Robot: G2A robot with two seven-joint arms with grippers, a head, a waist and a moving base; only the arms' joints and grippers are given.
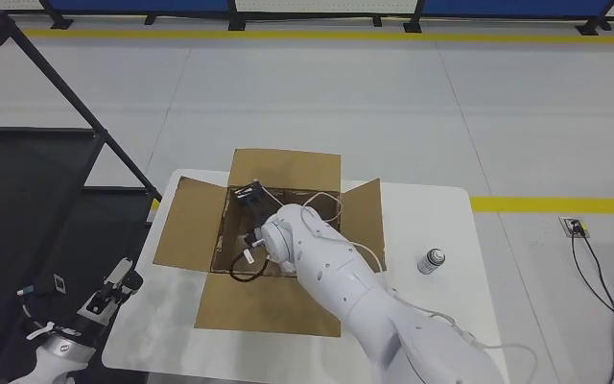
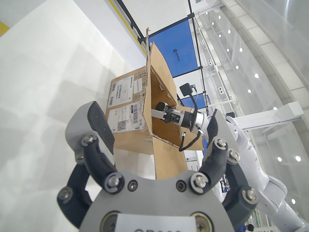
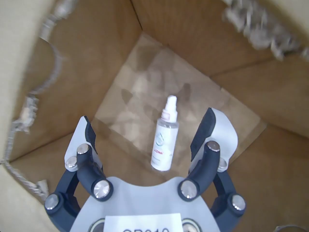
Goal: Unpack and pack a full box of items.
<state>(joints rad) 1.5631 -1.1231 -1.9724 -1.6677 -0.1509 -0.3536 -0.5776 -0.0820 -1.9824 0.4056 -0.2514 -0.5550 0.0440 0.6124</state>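
An open cardboard box (image 1: 288, 168) stands on the white table with its flaps spread. My right gripper (image 1: 251, 197) is inside the box's opening, also seen from afar as the right gripper (image 2: 160, 108). In the right wrist view that right gripper (image 3: 148, 127) is open above a clear spray bottle (image 3: 165, 137) with a white cap, lying on the box floor (image 3: 193, 92), apart from both fingers. My left gripper (image 2: 157, 126) is open and holds nothing, low beside the table's left side, off from the box (image 2: 130, 119).
A small dark-capped can (image 1: 431, 260) stands on the table (image 1: 432, 211) right of the box. A black frame (image 1: 86, 125) runs along the left, next to the table edge. Torn tape lines the box flaps (image 3: 260, 22).
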